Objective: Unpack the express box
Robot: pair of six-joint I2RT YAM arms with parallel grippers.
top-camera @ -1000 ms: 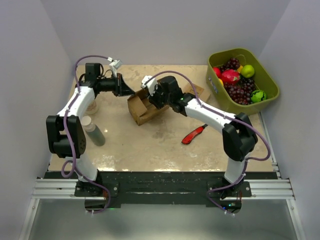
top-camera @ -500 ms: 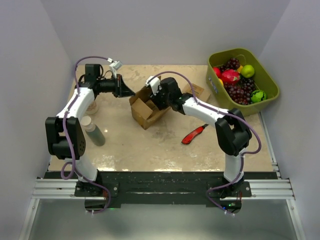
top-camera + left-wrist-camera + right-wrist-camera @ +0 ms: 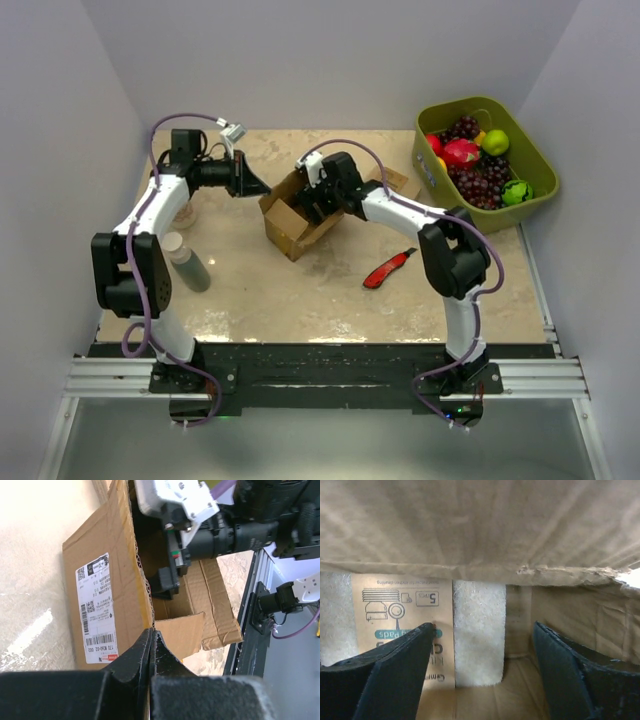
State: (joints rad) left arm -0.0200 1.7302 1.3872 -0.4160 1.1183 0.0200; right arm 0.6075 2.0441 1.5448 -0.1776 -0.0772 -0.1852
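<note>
Right gripper (image 3: 482, 630) is pushing deeper into the brown cardboard express box (image 3: 290, 225), jaws spread wide; left gripper (image 3: 151, 640) is clamping its light, creasable wall edge, likely the soundest hold.

The top external camera looks down from above and behind the arm bases, far enough back to take in the whole surface (image 3: 300, 290), with the express box (image 3: 293, 215) small near its middle. The left wrist camera sits just behind the left end effector (image 3: 151, 631), close to the box's labelled side and open mouth, and also catches the right end effector (image 3: 169, 577) inside. The right wrist camera looks past that box's edge at a pack of cleaning pads inside, very near; all three views share the box.
</note>
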